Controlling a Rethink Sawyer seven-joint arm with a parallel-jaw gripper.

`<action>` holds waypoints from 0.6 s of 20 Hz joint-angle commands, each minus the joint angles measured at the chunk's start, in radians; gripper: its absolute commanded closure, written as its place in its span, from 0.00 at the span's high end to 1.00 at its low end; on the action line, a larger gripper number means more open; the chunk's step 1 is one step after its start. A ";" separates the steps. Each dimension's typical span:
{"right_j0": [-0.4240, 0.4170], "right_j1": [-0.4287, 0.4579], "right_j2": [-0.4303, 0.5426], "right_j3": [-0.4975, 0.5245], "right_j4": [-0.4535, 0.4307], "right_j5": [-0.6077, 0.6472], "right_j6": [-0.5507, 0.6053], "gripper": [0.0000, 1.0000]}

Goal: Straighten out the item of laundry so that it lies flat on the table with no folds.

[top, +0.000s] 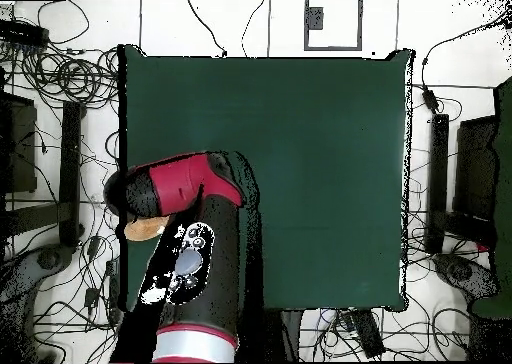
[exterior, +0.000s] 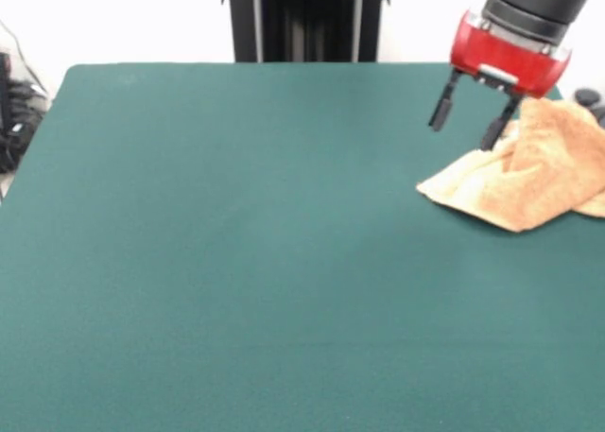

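My gripper (exterior: pixel 468 125) hangs with black fingers (exterior: pixel 441 106) spread, empty, well above the fluffy tan-orange towel (exterior: pixel 529 181), which lies rumpled and folded near the green felt table's (exterior: pixel 236 243) edge.

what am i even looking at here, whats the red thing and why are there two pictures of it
The red and black thing is a robot arm. At its tip is a gripper, a two-fingered claw, and its fingers are spread open and holding nothing.

The two pictures show the same moment from two cameras. One camera looks across the table toward the robot, so the arm comes down from the top. The other looks straight down from above, so you see the arm's back, which hides nearly everything beneath it.

The big dark green surface is the table. The only thing on it is a small tan-orange towel, lying crumpled and folded near the table's edge. The gripper hangs well above one end of it. From above, only a sliver of the towel shows beside the arm.
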 commanded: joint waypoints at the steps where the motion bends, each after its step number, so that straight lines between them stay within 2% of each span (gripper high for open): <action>1: -0.099 0.104 0.069 0.054 0.110 -0.069 0.193 1.00; 3: -0.233 0.102 0.230 0.147 0.195 -0.172 0.127 1.00; 4: -0.337 0.104 0.360 0.220 0.249 -0.229 0.066 1.00; 6: -0.456 0.123 0.502 0.279 0.285 -0.277 -0.012 1.00; 8: -0.540 0.150 0.605 0.310 0.294 -0.299 -0.059 1.00; 12: -0.630 0.191 0.713 0.323 0.268 -0.288 -0.090 1.00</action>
